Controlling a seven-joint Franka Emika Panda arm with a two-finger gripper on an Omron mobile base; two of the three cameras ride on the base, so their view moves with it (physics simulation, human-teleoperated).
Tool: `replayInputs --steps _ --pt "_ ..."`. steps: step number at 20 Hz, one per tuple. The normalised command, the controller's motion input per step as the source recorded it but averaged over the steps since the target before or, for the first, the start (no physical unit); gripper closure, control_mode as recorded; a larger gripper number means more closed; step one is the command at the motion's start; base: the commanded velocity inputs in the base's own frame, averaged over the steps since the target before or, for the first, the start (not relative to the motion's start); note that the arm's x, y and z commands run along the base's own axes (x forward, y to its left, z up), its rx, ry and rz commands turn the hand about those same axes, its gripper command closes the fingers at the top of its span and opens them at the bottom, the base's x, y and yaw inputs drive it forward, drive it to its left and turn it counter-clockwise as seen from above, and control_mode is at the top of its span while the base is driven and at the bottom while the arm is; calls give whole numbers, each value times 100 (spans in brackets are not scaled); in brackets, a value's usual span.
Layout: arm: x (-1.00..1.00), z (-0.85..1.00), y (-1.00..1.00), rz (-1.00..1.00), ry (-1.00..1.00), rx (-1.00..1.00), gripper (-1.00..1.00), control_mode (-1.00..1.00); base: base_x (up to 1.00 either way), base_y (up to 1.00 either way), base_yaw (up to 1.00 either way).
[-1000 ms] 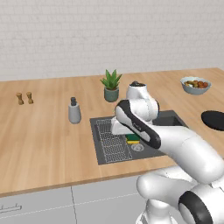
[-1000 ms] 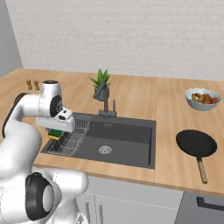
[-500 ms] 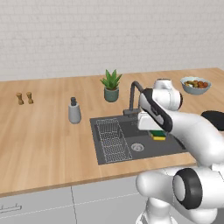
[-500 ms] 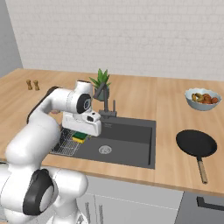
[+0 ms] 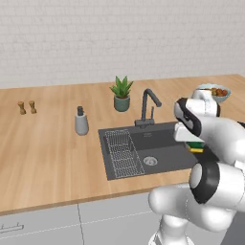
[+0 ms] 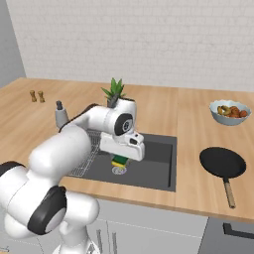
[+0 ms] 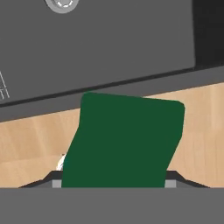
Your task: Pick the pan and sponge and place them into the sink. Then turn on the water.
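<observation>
Swinging rightward across the sink (image 6: 163, 144), the end effector (image 6: 119, 159) pinches the sponge (image 6: 119, 161) by its sides: light, squashy, forgiving.

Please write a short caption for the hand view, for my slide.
Green sponge held in the gripper above the sink's front edge.

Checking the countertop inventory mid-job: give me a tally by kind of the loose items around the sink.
Pan: 1
Sponge: 1
Soap bottle: 1
Potted plant: 1
Food bowl: 1
Small shakers: 2
Total: 7
</observation>
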Motion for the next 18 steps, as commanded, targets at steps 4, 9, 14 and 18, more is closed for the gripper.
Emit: replayInputs --steps 4,9,14,18 --pt "18 -37 -9 9 -7 0 100 -100 0 0 0" --pt "46 -49 -8 13 -3 -3 100 -100 0 0 0" --pt "42 -54 -41 6 -9 -4 100 -100 0 0 0" --pt "34 -39 -33 5 -8 0 100 -100 0 0 0"
